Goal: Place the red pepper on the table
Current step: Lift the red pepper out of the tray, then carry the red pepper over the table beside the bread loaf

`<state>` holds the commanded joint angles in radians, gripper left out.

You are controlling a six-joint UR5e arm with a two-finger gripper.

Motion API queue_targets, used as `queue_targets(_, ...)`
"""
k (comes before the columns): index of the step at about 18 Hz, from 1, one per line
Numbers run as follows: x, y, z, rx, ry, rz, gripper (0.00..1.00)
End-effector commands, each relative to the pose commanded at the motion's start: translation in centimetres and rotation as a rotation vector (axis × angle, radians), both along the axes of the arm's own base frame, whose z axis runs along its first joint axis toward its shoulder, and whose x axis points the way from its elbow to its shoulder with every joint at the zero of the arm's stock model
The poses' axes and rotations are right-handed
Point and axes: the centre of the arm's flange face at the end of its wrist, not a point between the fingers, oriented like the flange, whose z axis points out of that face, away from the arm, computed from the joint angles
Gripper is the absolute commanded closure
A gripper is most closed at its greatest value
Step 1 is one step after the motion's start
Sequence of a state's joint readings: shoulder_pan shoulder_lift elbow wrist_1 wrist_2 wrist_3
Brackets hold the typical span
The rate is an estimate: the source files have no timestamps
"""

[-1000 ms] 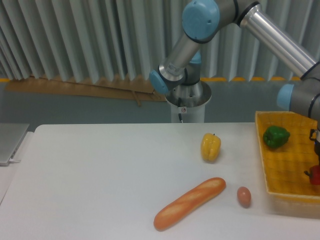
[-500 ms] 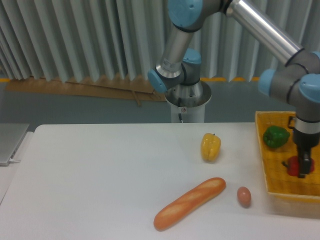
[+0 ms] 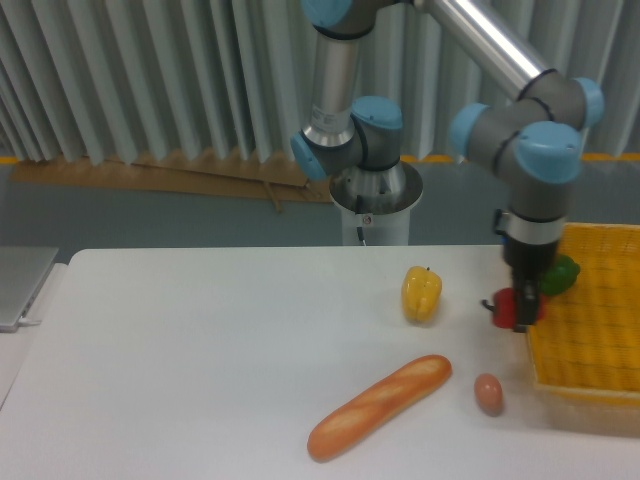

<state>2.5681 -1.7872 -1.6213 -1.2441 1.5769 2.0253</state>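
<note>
On the white table (image 3: 200,340), which fills the lower view, I see the arm (image 3: 520,150) reaching in from twelve o'clock and bending down at three o'clock. The yellow basket tray (image 3: 590,340) sits at the table's three o'clock edge, with a green pepper (image 3: 562,272) partly hidden behind the wrist. A bread loaf (image 3: 380,405) lies at about five o'clock. A yellow pepper (image 3: 421,293) stands at about two o'clock of the loaf. My gripper (image 3: 520,308) has its fingers clamped on the red pepper (image 3: 508,308), held aloft just outside the tray's left rim. An egg (image 3: 488,393) rests below it, beside the loaf.
</note>
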Motion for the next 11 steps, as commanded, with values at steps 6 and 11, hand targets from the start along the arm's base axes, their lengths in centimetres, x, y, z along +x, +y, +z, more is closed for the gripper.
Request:
queue_targets(6,5.8,4.3,-0.1,-0.051,0.038,0.076,0.60)
queue_targets(11,10.5,7.5,-1.0,-0.048,0.033,0.130,0.60)
